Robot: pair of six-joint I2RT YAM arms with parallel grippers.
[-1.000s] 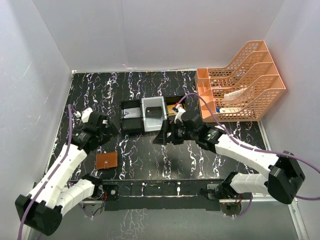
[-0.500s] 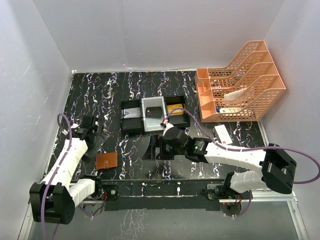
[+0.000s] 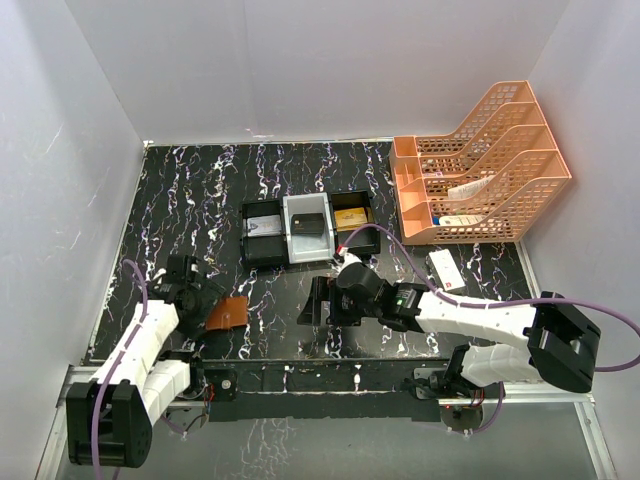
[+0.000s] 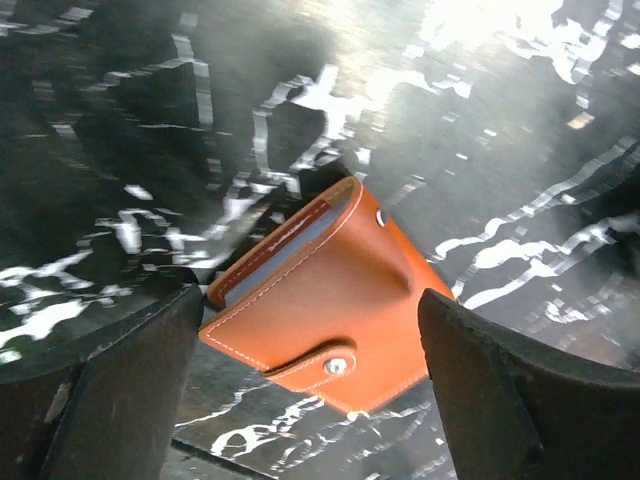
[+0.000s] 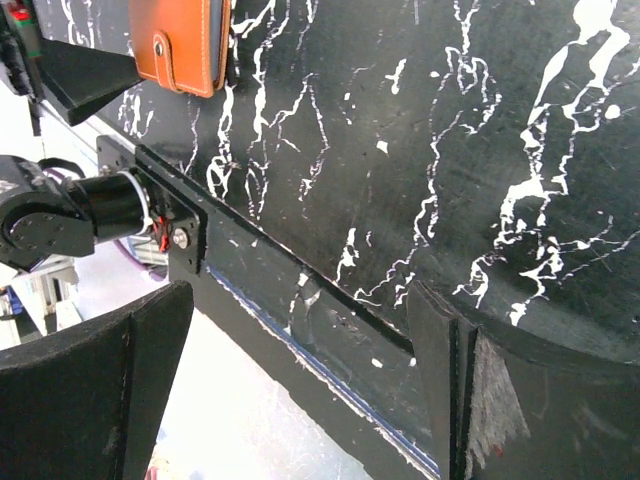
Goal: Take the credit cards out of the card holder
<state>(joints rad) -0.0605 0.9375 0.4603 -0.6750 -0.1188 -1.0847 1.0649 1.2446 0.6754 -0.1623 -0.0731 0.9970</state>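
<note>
The card holder (image 4: 335,300) is a closed brown leather folder with its clasp tab snapped, lying near the table's front left (image 3: 228,313). A pale grey-blue strip shows along its open edge; I cannot tell whether that is a pocket or one of the credit cards, which are otherwise hidden inside. My left gripper (image 4: 310,395) is open and straddles the holder's near end, one finger on each side (image 3: 203,303). My right gripper (image 3: 318,302) is open and empty, low over the table's front edge (image 5: 300,390). From there the holder (image 5: 180,45) shows off to the far left.
A black-and-white compartment tray (image 3: 264,258) stands mid-table with a gold block (image 3: 350,217) in its right cell. An orange file rack (image 3: 480,165) fills the back right. A white box with a red mark (image 3: 445,268) lies at the right. The black front rail (image 5: 300,330) runs under my right gripper.
The left arm swung down to the front edge and now brackets the holder, which shifted slightly right. The right gripper left the tray and came down to the front middle.
</note>
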